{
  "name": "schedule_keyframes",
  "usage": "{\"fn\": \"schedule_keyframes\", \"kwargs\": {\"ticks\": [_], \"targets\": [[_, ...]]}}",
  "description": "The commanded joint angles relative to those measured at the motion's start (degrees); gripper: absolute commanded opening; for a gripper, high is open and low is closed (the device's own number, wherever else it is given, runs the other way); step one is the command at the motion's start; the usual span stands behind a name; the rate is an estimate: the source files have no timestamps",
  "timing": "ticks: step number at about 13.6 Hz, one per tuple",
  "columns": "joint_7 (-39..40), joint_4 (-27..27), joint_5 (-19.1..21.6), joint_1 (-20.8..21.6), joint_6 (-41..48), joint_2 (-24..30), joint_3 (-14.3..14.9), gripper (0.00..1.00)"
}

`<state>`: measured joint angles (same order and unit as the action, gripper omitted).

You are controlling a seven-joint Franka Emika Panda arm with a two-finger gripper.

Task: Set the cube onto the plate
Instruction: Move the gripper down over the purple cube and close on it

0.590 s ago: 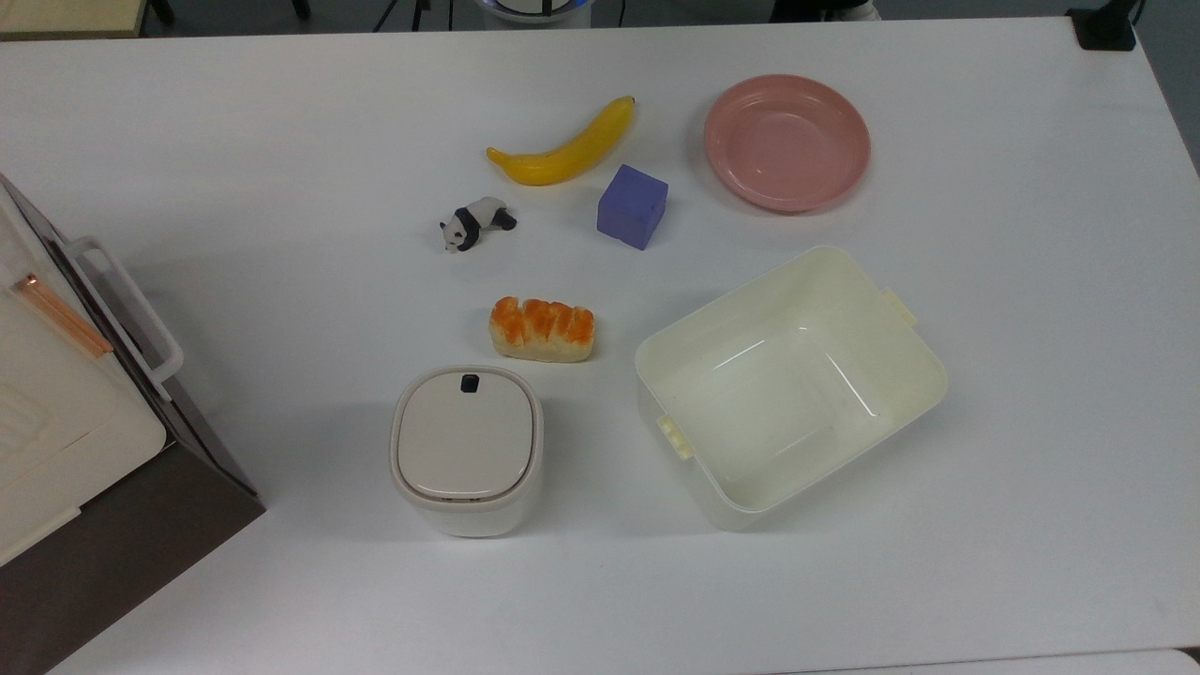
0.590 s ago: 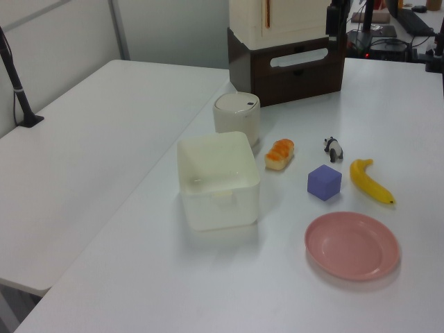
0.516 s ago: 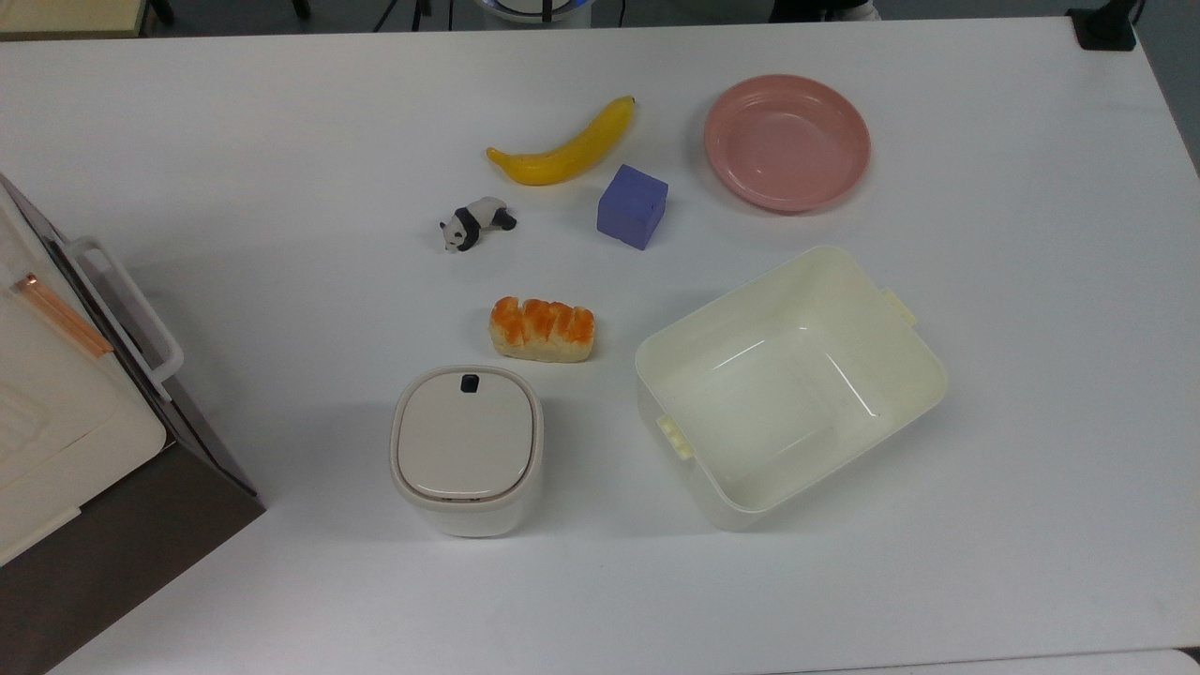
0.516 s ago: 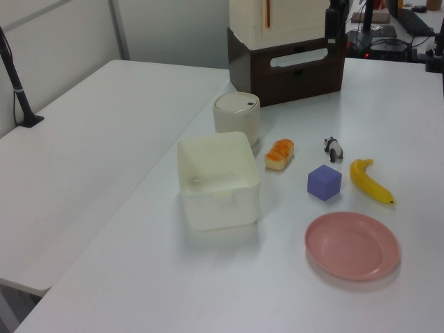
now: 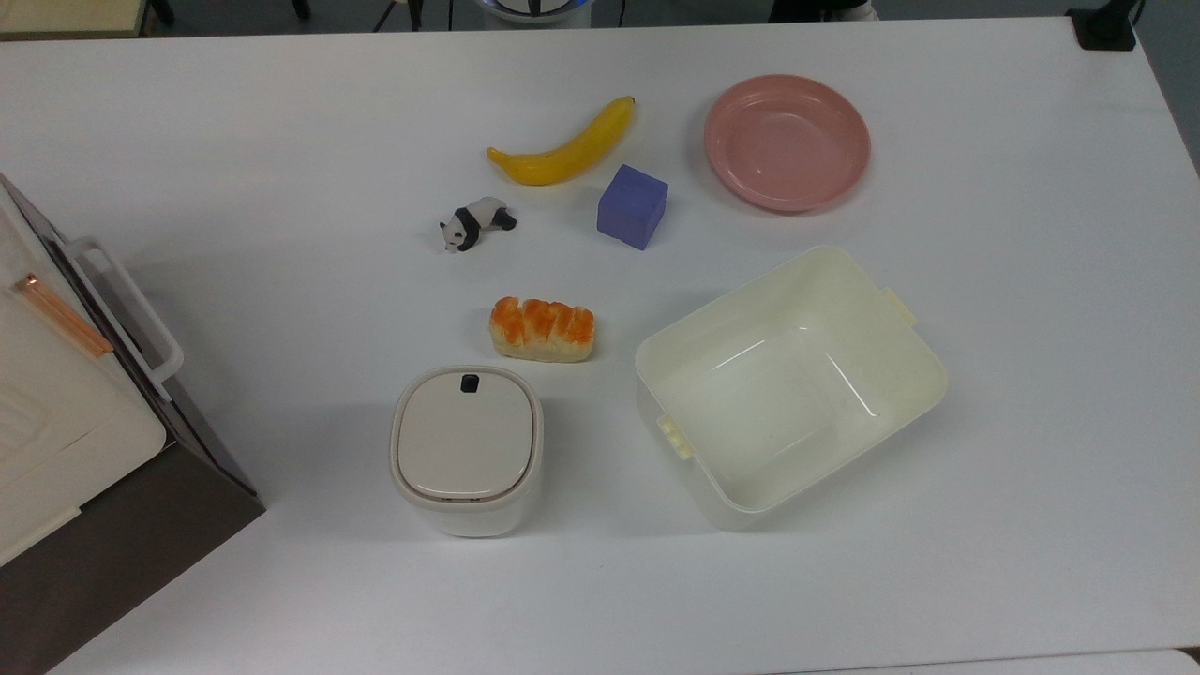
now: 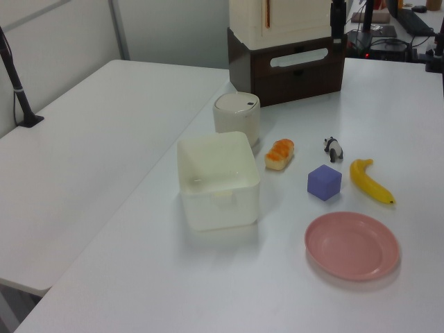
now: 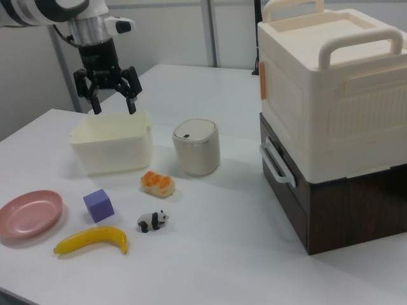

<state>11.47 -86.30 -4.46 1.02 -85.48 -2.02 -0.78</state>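
- Nothing of the job is done yet, as I judge it: the cube (image 5: 633,206) sits on the surface (image 5: 281,141), untouched, and the plate (image 5: 787,142) has nothing on it.
- Taking the plate as my landmark: in the top view the cube lies near it, toward the top view's left and a little lower, with a clear gap between the two. In the right view the cube (image 7: 98,205) is just to the right of the plate (image 7: 30,213).
- My gripper (image 7: 108,96) hangs in the air off to the banana's side, well apart from the plate and from the cube. Its jaws stand spread wide and hold nothing.
- What is left, by my reckoning: bring the arm over to the cube, come down, close on it, lift, carry it the short way to the plate and set it inside the rim.
- Other things around the plate: a banana (image 5: 562,146) beyond the cube, a small panda toy (image 5: 476,223) farther still, a bread toy (image 5: 543,329), and a lidded white bin (image 5: 467,447) well away.
- The surface is plain white and mostly bare around the plate, so I expect an open path.
- At the far end from the plate a big cream case (image 7: 334,82) rests on a dark brown cabinet (image 7: 343,197).
- Another white table (image 6: 97,132) stands alongside, with pale walls behind.
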Motion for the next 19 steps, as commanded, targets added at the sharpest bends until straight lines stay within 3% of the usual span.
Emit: {"fn": "schedule_keyframes", "kwargs": {"ticks": [1,4,7,12,14,19], "targets": [[11.7,-2.5,-0.5,1.3,-0.4,0.4,0.3,1.00],[17.8,-4.3,-0.5,1.8,-0.5,0.4,0.0,1.00],[25.3,-10.9,-1.2,5.0,-5.2,0.8,0.1,1.00],[29.8,-24.9,-9.9,14.1,-15.0,-0.3,0.0,1.00],[31.0,-26.5,-11.4,16.1,-19.2,-3.1,0.0,1.00],[33.2,-26.5,-12.4,16.4,-23.2,-10.2,-1.3,1.00]]}}
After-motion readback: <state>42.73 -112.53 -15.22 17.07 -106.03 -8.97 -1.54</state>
